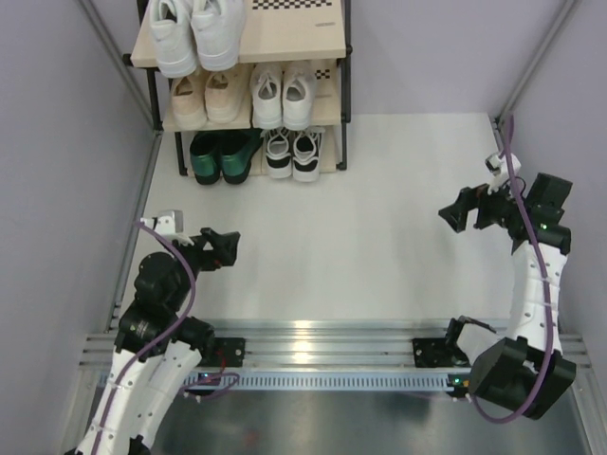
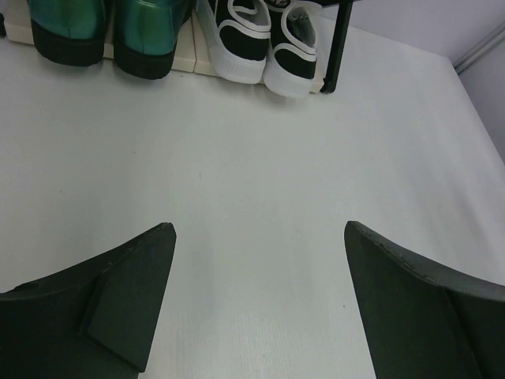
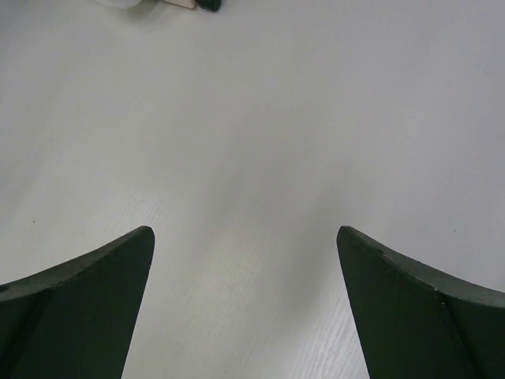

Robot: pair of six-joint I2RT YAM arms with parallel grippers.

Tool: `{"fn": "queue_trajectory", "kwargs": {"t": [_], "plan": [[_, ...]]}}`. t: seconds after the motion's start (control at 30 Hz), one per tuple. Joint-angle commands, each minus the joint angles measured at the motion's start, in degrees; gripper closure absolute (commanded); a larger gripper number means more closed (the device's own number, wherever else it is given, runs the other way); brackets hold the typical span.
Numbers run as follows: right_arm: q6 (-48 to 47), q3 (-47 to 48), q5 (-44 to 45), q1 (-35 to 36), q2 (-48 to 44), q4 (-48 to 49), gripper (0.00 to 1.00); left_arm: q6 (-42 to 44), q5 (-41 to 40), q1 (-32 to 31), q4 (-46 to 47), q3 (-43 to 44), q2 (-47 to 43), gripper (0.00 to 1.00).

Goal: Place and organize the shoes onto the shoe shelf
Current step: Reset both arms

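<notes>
Jaws spread wide on both the left gripper [image 2: 260, 230] and right gripper [image 3: 245, 230], over bare white table [image 3: 252, 118]. The left wrist view catches dark green shoes [image 2: 102, 31] and black-and-white sneakers [image 2: 264, 39]. Only the top view shows all five pairs on the shoe shelf [image 1: 294, 36].

We have open table [image 1: 379, 190] all the way from our arms to the shelf [image 1: 294, 33]. Its bottom tier is filled by the green shoes [image 1: 223, 156] and black-and-white sneakers [image 1: 292, 152], and the middle tier by beige sneakers [image 1: 207, 98] and small white sneakers [image 1: 283, 95]. On top, only the right half is free, beside the big white pair [image 1: 194, 33]. The left wall [image 1: 66, 114] crowds the shelf's left side.
</notes>
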Motion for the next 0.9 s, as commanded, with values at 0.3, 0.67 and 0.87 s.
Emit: {"fn": "queue_trajectory", "kwargs": {"t": [0.3,0.67,0.87], "plan": [[1.12,0.12,5.44,-0.72,-4.98,5.09,0.01,-0.03,-5.00,0.20,-2.14,0.46,-2.01,0.05],[5.26,2.23,6.84,-0.73,-4.01,5.79,0.01,0.14,-5.96,0.11,-2.67,0.46,-2.01,0.02],[15.79,1.44,21.48,-0.73,-5.94,12.12,0.00,-0.03,-8.60,0.11,-3.28,0.63,-2.10,0.02]]}}
